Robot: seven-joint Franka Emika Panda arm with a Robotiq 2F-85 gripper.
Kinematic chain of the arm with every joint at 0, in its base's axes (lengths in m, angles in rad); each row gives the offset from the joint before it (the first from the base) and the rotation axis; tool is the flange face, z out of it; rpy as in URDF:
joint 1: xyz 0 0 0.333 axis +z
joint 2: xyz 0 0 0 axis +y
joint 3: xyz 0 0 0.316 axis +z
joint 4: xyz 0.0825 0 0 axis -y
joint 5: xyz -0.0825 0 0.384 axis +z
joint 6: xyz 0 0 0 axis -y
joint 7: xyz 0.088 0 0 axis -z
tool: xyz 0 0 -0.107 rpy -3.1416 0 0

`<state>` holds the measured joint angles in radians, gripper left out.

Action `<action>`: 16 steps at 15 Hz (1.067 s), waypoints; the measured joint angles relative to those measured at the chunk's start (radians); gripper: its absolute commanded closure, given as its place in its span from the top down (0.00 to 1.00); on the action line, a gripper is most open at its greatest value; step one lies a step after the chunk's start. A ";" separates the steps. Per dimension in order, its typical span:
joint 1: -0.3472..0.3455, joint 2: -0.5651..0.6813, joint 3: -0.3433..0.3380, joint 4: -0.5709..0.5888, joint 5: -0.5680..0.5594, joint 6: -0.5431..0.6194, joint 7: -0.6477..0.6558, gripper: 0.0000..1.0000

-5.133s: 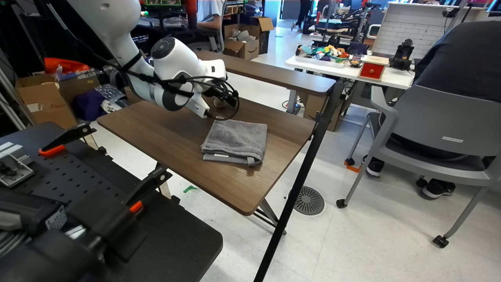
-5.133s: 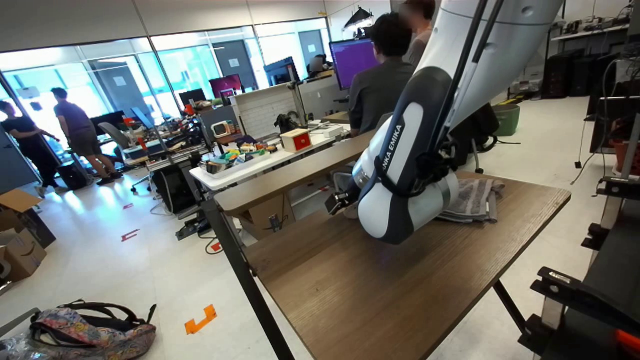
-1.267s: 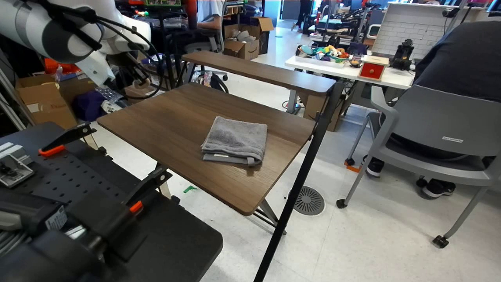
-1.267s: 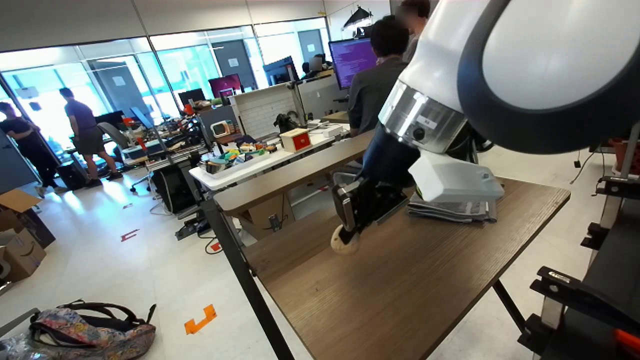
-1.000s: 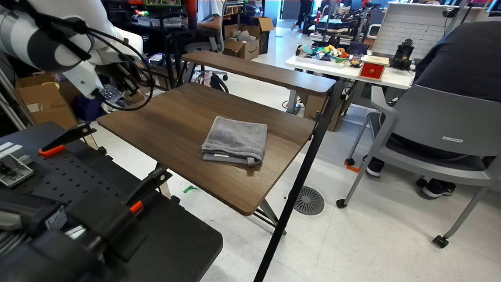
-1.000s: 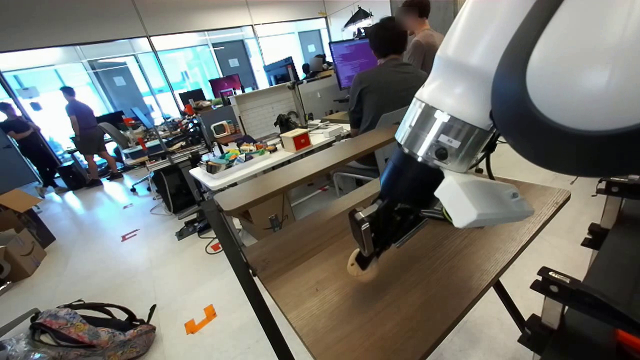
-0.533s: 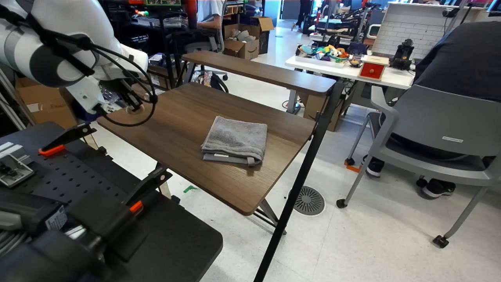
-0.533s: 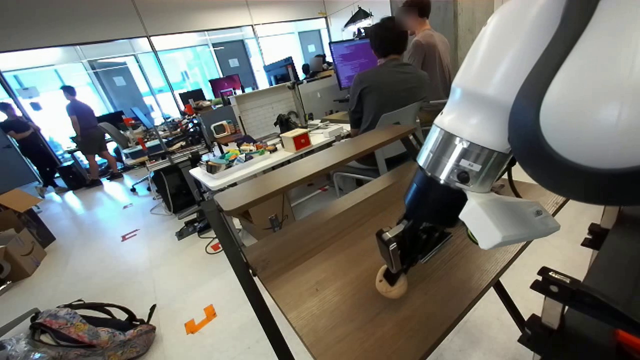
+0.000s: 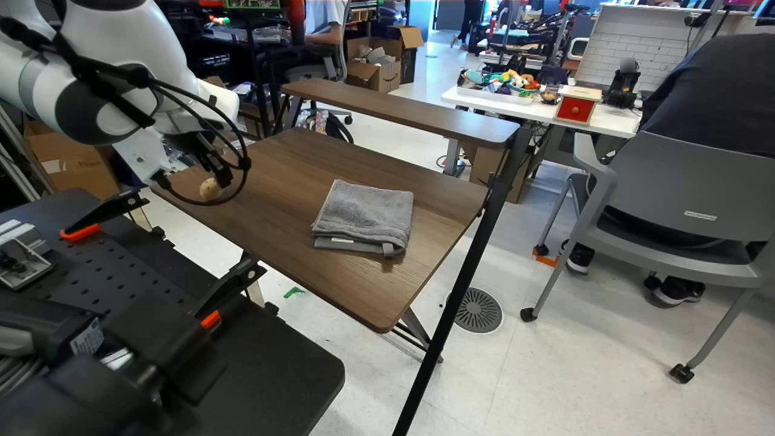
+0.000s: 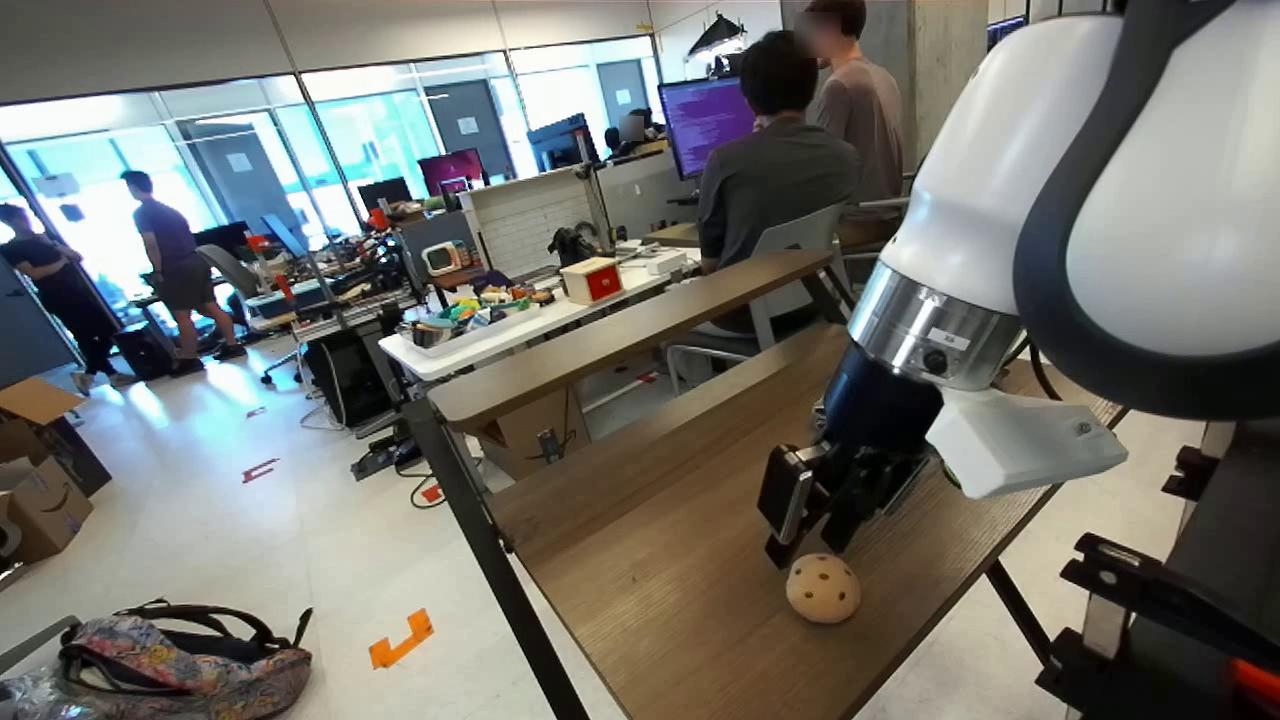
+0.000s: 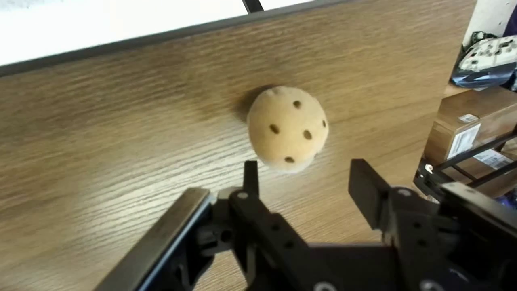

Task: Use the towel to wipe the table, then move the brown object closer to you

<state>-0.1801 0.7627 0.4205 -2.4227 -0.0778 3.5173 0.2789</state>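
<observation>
1. bright windows (image 10: 370, 115) run along the upper left of the frame in an exterior view; a patterned backpack (image 10: 185, 655) lies at lower left on the pale floor (image 10: 330, 540).
2. at upper right of an exterior view, a white desk (image 9: 619, 123) holds colorful small things (image 9: 511, 80); at right, a person (image 9: 720, 91) in a dark top sits on a grey chair (image 9: 684, 206).
3. in both exterior views, a brown wood-grain table (image 9: 272, 206) takes up the middle and lower part of the frame.
4. a white arm (image 10: 1000, 170) reaches in from the upper right of the frame in an exterior view.
5. the grey towel (image 9: 363, 209) lies folded on the table, at the center of the frame in an exterior view, its stacked edges facing the bottom.
6. the brown ball (image 11: 286, 129), dark-spotted, sits on the table: near the center of the frame in the wrist view, with a shadow at its upper left. in an exterior view it is at mid-left, seen through a loop of black cable (image 9: 244, 163) on the arm.
7. the pincer (image 11: 305, 180) is released: its two fingers (image 11: 365, 194) stand apart in the lower middle of the wrist view, the ball out past their tips, toward the top.
8. at lower right of an exterior view, the pincer hangs just above the ball (image 10: 823, 590); whether a fingertip touches it, i cannot tell.
</observation>
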 measured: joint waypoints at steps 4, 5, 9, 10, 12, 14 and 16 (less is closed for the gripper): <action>0.006 -0.066 -0.038 0.000 0.006 0.003 -0.007 1.00; 0.017 -0.095 -0.067 -0.001 0.017 0.001 -0.016 1.00; 0.114 -0.226 -0.278 -0.001 0.136 -0.060 -0.089 1.00; 0.154 -0.250 -0.353 0.003 0.172 -0.077 -0.114 1.00; 0.251 -0.264 -0.516 0.027 0.275 -0.117 -0.177 1.00; 0.362 -0.230 -0.677 0.063 0.378 -0.166 -0.226 1.00; 0.487 -0.159 -0.827 0.099 0.433 -0.243 -0.228 1.00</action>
<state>0.3065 0.6040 -0.4063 -2.3232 0.3550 3.2743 0.0511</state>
